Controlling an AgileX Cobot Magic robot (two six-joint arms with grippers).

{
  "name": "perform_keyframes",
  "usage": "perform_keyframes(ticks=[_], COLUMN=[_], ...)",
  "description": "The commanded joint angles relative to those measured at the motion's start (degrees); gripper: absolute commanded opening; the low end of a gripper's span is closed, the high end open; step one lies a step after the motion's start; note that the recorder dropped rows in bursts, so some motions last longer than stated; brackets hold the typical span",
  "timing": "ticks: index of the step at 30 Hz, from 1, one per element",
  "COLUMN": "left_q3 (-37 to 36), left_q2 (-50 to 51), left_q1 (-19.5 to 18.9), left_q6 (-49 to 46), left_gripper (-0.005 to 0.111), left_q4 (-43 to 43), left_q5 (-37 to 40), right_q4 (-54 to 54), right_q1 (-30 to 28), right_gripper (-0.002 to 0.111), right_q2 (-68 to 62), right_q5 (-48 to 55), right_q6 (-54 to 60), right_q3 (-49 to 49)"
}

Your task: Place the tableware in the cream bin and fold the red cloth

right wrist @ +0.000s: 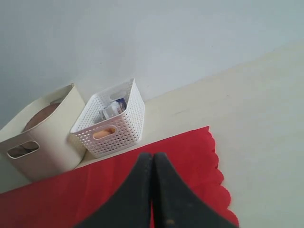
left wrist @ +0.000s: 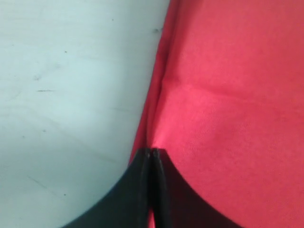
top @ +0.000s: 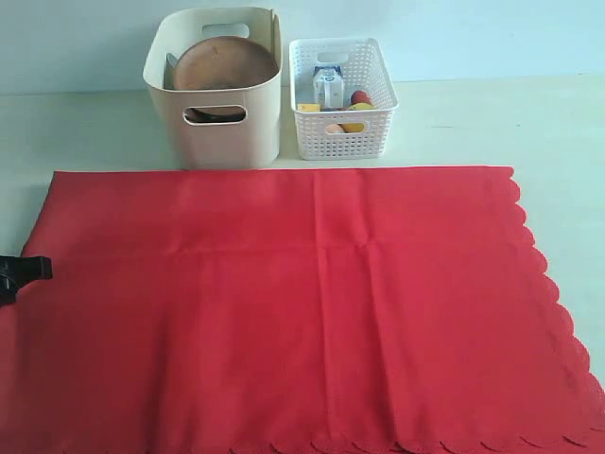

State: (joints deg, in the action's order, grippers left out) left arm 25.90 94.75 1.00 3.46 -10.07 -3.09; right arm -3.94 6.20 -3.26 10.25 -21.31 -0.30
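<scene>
The red cloth [top: 284, 303] lies spread flat across the table, its scalloped edges to the right and front. My left gripper [top: 24, 272] sits low at the cloth's left edge. In the left wrist view this gripper [left wrist: 151, 152] is shut, with the hem of the cloth [left wrist: 228, 118] pinched and a red sliver between the fingers. The right gripper [right wrist: 153, 154] is shut and empty, up above the cloth [right wrist: 71, 194], and is out of the exterior view. The cream bin [top: 213, 90] stands behind the cloth with the round brown plate [top: 224, 64] leaning inside. Any other tableware is hidden.
A white lattice basket [top: 342, 99] stands just right of the cream bin, holding a small milk carton [top: 327, 85] and food pieces. Bare pale table surrounds the cloth on the left [left wrist: 71, 95] and right [top: 567, 132]. A wall rises behind the bins.
</scene>
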Motion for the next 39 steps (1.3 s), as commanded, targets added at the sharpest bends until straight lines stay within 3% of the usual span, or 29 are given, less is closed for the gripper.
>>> perform_keyframes(ticks=[1,15,20,28,32,35,39], left_q3=[0.3,0.3,0.3,0.3,0.3,0.3,0.3], left_q2=[0.1,0.1,0.1,0.1,0.3,1.3,4.7], left_q1=[0.1,0.1,0.1,0.1,0.1,0.1,0.2], left_q6=[-2.8,-7.7,-7.7,-7.7,-9.9,-9.9,-9.9], left_gripper=[0.0,0.001,0.024,0.057,0.075,0.082,0.082], left_q4=[-0.5,-0.5,-0.5,-0.5,-0.5,-0.5,-0.5], left_q5=[-0.2,-0.4,-0.6,-1.4,-2.7,-5.3,-5.7], right_q4=[-1.5,-2.7,-3.2,-2.8,-2.8,-2.7,-2.7], right_q1=[-0.2,-0.2,0.8,12.4,14.1,14.1,14.1], right_gripper=[0.0,0.0,0.0,0.0,0.0,0.0,0.0], right_q2=[-0.5,-26.5,-39.1,-60.5,-70.0,-75.9,-83.3], right_q5=[0.0,-7.2,-7.5,-8.4,-7.6,-5.0,-2.4], right_q6=[0.5,0.7,0.7,5.8,9.5,13.0,16.9], right_q3=[0.3,-1.0,-4.5,-15.6,-22.6,-28.0,-34.3])
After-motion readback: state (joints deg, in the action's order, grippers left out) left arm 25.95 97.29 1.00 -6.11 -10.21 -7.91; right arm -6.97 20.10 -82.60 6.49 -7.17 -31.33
